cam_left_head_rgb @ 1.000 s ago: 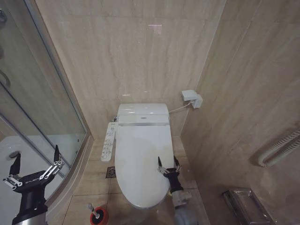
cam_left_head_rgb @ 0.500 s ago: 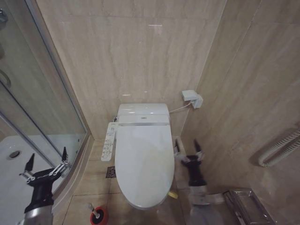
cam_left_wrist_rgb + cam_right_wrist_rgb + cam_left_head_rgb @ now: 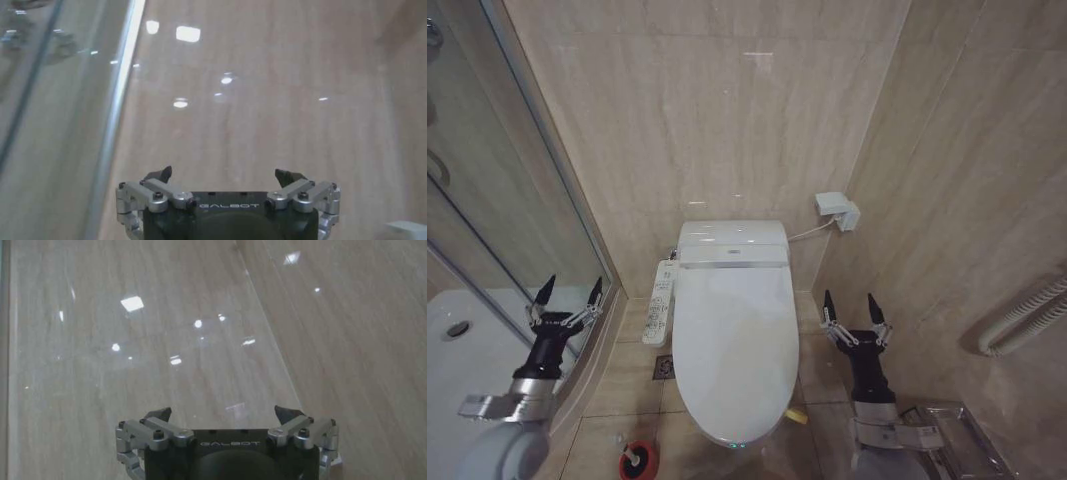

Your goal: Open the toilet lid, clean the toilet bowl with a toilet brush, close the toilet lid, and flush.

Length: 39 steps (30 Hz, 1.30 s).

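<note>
At nine o'clock from the toilet, beside the glass shower screen (image 3: 517,210), the left gripper (image 3: 568,297) pointed upward with its fingers spread wide, holding nothing and touching nothing; in its wrist view the same gripper (image 3: 225,175) faced the tiled wall with its two dark fingertips set well apart. At seven o'clock, on the floor near the front of the toilet, the toilet brush (image 3: 633,455) stood in its round red holder cup (image 3: 641,464). In the middle, the toilet lid (image 3: 735,350) lay shut over the toilet bowl, with the white button-strip side panel (image 3: 660,301) along its left edge and a small yellow cord (image 3: 796,414) at its front right rim. At three o'clock from the lid, the right gripper (image 3: 848,309) pointed up as well, fingers wide, empty, clear of the toilet and near the side wall; its wrist view showed the gripper (image 3: 225,415) facing the wall corner.
</note>
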Available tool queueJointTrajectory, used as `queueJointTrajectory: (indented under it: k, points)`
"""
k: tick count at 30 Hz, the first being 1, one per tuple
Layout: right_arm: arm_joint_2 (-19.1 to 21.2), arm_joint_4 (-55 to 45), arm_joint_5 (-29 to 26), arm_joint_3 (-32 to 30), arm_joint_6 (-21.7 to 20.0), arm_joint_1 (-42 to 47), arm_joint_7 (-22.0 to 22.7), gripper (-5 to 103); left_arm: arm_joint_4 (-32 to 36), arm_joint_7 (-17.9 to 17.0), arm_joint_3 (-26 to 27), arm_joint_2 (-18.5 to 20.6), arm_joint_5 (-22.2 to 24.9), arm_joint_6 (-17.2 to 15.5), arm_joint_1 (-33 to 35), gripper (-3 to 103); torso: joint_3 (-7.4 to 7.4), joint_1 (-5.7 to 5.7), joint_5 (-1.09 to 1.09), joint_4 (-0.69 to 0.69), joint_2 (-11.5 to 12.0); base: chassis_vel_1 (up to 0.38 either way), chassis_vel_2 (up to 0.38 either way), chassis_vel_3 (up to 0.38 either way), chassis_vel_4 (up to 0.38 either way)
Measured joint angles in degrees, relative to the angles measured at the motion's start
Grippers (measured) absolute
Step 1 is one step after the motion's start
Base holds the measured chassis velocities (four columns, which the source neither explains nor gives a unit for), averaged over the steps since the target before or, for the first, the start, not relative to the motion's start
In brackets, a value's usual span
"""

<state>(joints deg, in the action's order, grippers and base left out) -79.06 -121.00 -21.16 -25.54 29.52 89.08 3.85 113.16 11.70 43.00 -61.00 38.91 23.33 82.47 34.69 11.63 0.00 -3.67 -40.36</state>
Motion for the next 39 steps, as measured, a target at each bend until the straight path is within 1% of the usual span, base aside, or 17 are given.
queueJointTrajectory:
  k: [2,4,6,11,17,20,23,24,26,27,29,31,32,35,36,38,39]
  points:
    - [-0.10,0.40,0.07,0.17,0.02,-0.06,-0.14,100,-0.29,1.00,0.51,0.26,0.46,0.13,-0.08,100,0.00,0.00,-0.01,0.00,0.00,0.000,0.000,0.000,0.000]
    - [-0.06,0.68,0.00,0.16,0.25,-0.15,-0.46,100,-0.29,1.27,0.82,0.12,0.68,0.14,0.02,100,0.00,0.00,0.00,0.00,0.00,0.000,0.000,0.000,0.000]
    - [0.38,0.57,-0.96,-0.04,0.75,0.01,-0.78,100,0.12,1.46,0.96,-0.89,0.61,0.14,0.47,100,0.00,0.00,-0.01,0.01,0.00,0.000,0.000,0.000,0.000]
    - [1.64,-1.69,-1.46,-0.82,0.14,0.41,-0.37,100,1.87,1.13,0.84,-2.81,-1.11,-0.05,1.73,100,-0.01,-0.01,-0.01,0.01,0.00,-0.020,0.007,0.019,-0.007]
    - [2.33,-3.99,-1.30,-1.93,-1.26,-0.12,-0.33,100,2.94,0.47,1.15,-3.09,-2.15,-0.74,2.68,100,-0.01,-0.03,0.00,0.01,-0.01,-0.094,0.060,0.106,-0.065]
    - [2.10,-4.52,-0.32,-2.49,-1.60,-0.21,-0.37,100,2.56,0.25,1.16,-2.76,-2.69,-0.77,2.59,100,-0.01,-0.01,-0.01,-0.02,-0.01,-0.177,0.114,0.209,-0.119]
    - [1.70,-4.30,0.85,-2.73,-1.70,-0.28,-0.23,100,1.77,-0.20,0.92,-2.52,-2.96,-0.77,2.20,100,-0.01,-0.01,0.02,0.01,-0.01,-0.230,0.184,0.220,-0.191]
    - [1.56,-4.28,1.10,-2.58,-1.83,-0.17,0.02,100,1.48,-0.29,0.77,-2.50,-3.01,-0.77,2.06,100,0.01,0.01,-0.02,0.00,0.00,-0.240,0.186,0.254,-0.211]
    - [1.46,-4.34,1.17,-2.33,-1.99,-0.07,0.18,100,1.32,-0.31,0.70,-2.50,-3.03,-0.77,1.97,100,0.01,0.02,-0.02,0.01,0.01,-0.194,0.206,0.254,-0.211]
    - [1.16,-4.35,1.36,-2.06,-2.18,-0.02,0.39,100,1.01,-0.35,0.57,-2.48,-3.05,-0.75,1.81,100,0.01,0.04,0.02,0.02,0.01,-0.194,0.175,0.195,-0.213]
    - [0.66,-3.93,1.87,-1.64,-2.21,-0.17,0.45,100,0.25,-0.36,0.15,-2.26,-3.12,-0.71,1.30,100,0.03,0.07,-0.03,-0.04,0.02,-0.140,0.139,0.115,-0.140]
    - [0.43,-3.54,1.96,-1.38,-2.21,-0.41,0.44,100,-0.29,-0.41,-0.15,-1.97,-3.12,-0.69,0.88,100,0.02,0.06,-0.01,-0.02,0.02,-0.088,0.103,0.002,-0.078]
    - [0.19,-3.13,2.00,-1.22,-2.23,-0.67,0.41,100,-0.99,-0.68,-0.45,-1.52,-3.12,-0.68,0.33,100,0.02,0.04,0.00,0.05,0.02,-0.017,0.074,0.002,0.002]
    - [-0.42,-2.22,2.13,-1.05,-2.24,-1.07,0.24,100,-2.72,-1.43,-1.30,-0.59,-3.18,-0.67,-1.04,100,0.00,0.00,-0.01,0.02,0.01,0.023,0.000,-0.023,0.047]
    - [-0.67,-1.70,2.28,-0.91,-2.23,-1.27,0.19,100,-4.00,-1.67,-1.96,0.07,-3.19,-0.68,-1.98,100,-0.01,-0.03,-0.01,0.03,0.00,0.047,-0.051,-0.034,0.051]
    - [-1.04,-0.60,2.46,-0.72,-2.20,-1.76,0.15,100,-7.69,-1.80,-4.26,2.25,-3.19,-0.27,-4.65,100,-0.02,-0.04,-0.01,0.00,-0.01,0.052,-0.076,-0.049,0.048]
    - [-1.04,-0.60,2.46,-0.72,-2.20,-1.76,0.15,100,-7.69,-1.80,-4.26,2.25,-3.19,-0.27,-4.65,100,-0.02,-0.04,-0.01,0.00,-0.01,0.052,-0.064,-0.061,0.045]
